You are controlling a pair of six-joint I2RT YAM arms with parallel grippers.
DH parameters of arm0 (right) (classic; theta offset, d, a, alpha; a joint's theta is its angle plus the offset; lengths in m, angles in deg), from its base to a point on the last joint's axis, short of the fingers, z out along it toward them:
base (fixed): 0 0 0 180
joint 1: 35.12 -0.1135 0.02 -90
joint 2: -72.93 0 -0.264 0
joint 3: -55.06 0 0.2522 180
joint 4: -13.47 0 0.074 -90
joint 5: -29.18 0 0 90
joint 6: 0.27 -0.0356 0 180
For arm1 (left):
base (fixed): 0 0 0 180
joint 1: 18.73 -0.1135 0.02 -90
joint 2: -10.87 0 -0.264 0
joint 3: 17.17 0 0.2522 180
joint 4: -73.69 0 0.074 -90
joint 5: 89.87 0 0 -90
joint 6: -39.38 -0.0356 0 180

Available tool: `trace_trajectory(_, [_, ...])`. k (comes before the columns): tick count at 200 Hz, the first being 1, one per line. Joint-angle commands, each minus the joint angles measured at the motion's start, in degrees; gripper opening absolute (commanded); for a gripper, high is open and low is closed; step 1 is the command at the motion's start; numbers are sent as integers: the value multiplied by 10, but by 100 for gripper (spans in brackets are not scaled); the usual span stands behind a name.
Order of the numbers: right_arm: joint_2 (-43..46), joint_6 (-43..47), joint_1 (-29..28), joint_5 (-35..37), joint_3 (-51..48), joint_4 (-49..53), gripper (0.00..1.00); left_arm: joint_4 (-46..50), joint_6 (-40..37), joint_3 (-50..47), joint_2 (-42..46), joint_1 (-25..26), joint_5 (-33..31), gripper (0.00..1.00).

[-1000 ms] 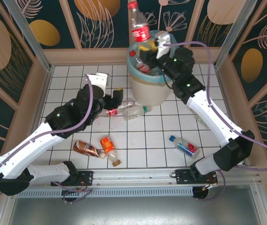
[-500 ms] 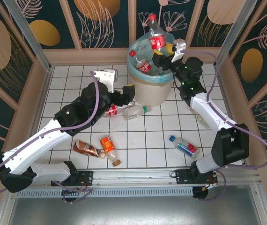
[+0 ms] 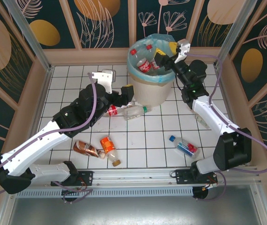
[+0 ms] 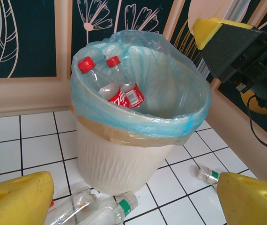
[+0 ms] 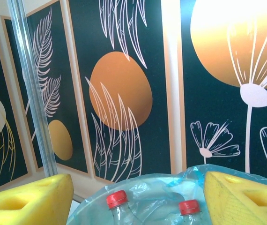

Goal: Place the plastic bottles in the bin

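The job is partly done, by my reading. Furthest left, a brown bottle (image 3: 85,148) and an orange bottle (image 3: 109,149) lie side by side on the worktop (image 3: 157,136), well behind the left claw (image 3: 125,92) and back toward the arm bases.

The left claw has its yellow fingers (image 4: 16,199) wide apart with nothing between them. Just under it lie a red-labelled bottle (image 3: 114,111) and a green-capped bottle (image 3: 134,111), side by side at the foot of the bin (image 3: 147,91). The bin stands just ahead of this claw, upright, with its blue-green bag (image 4: 189,108) folded over the rim.

Inside the bin, at least two red-capped bottles (image 4: 122,96) lean against the wall farthest from the right claw; whether more lie lower down I cannot tell.

The right claw (image 3: 165,52) hangs over the bin's right rim, pointing inward. Its fingers are spread and empty, and the wrist view shows two red caps (image 5: 117,199) just below and ahead of it.

Farther right, a blue-labelled bottle (image 3: 184,146) lies well back from that claw, near the arm's base. A small clear bottle (image 4: 207,174) rests by the right wall, beyond the left claw's right finger.

So at least two bottles are binned and six are left on the worktop. The pair under the left claw looks like the nearest pick.
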Motion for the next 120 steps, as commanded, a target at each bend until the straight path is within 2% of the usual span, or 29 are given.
trace_trajectory(1, [5,2,5,-10,25,23,73,-19,9,-7,4,-2,-8,90])
trace_trajectory(53, [7,-13,4,-36,50,94,72,-19,8,-10,4,-2,-18,90])
trace_trajectory(83, [39,-41,-6,-64,75,173,69,-1,6,-7,12,-2,-34,91])
trace_trajectory(100, [75,-23,-41,-70,71,215,68,22,15,-20,30,-2,-57,91])
trace_trajectory(120, [119,14,-120,-24,48,265,68,53,40,-52,64,-2,-80,91])
